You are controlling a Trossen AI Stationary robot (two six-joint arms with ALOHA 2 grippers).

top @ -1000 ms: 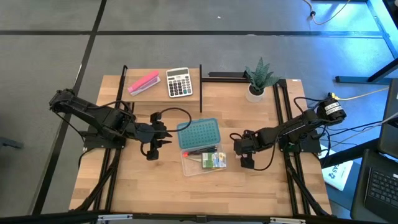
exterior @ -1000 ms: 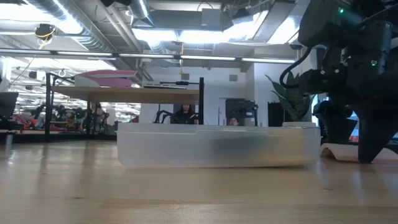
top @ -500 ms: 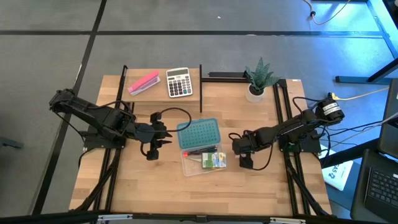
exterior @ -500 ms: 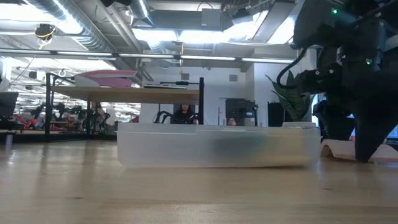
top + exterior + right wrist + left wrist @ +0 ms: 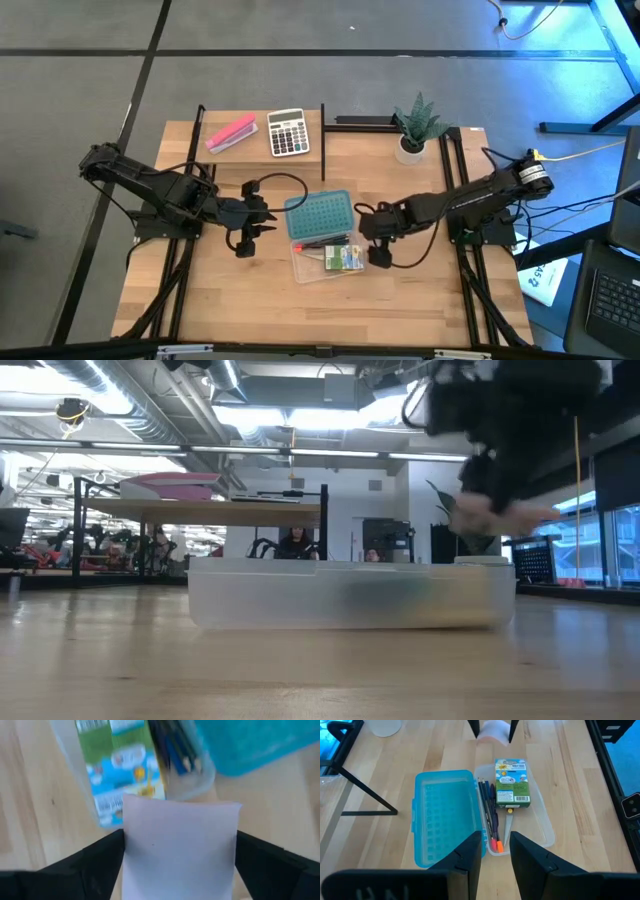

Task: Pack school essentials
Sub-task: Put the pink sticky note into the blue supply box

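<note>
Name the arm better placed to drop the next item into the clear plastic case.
Right: its end effector already holds a pale flat block beside the clear plastic case. The left end effector waits empty beyond the blue lid.

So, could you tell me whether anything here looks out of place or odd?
Mostly tidy: the crayon box and pens lie inside the clear case, its blue lid open beside it. The one odd thing is the right hand, which holds a pale flat block at the case's edge, not yet inside. The left hand waits nearby.
</note>
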